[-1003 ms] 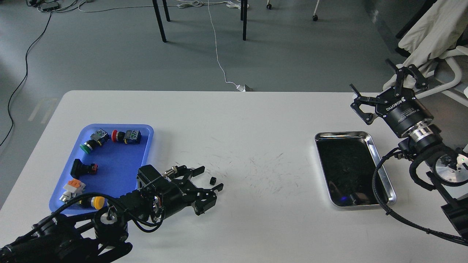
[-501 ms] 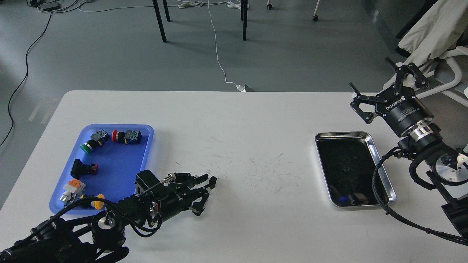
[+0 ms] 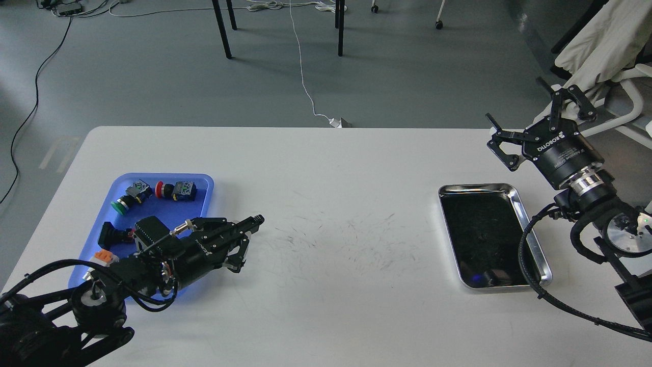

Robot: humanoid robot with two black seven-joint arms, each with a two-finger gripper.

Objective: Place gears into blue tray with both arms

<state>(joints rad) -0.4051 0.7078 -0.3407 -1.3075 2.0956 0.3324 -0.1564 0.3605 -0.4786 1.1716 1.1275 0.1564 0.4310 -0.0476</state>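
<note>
My left gripper (image 3: 254, 221) lies low over the table just right of the blue tray (image 3: 199, 203), its fingers pressed together. A tiny black gear (image 3: 259, 218) shows pinched at their tips. The arm behind it crosses the tray's near right part. No other gear shows on the table. My right gripper (image 3: 522, 109) hangs open and empty above the table's far right corner, beyond the steel tray.
Several push-button switches lie in the blue tray, among them a green one (image 3: 122, 204) and a red one (image 3: 170, 189). A shiny steel tray (image 3: 479, 187) sits at the right. White cloth on a frame (image 3: 606, 46) stands past the right edge.
My left gripper shut on the gear that lay between its fingers, then drew back left toward the blue tray. The right gripper has barely shifted.
</note>
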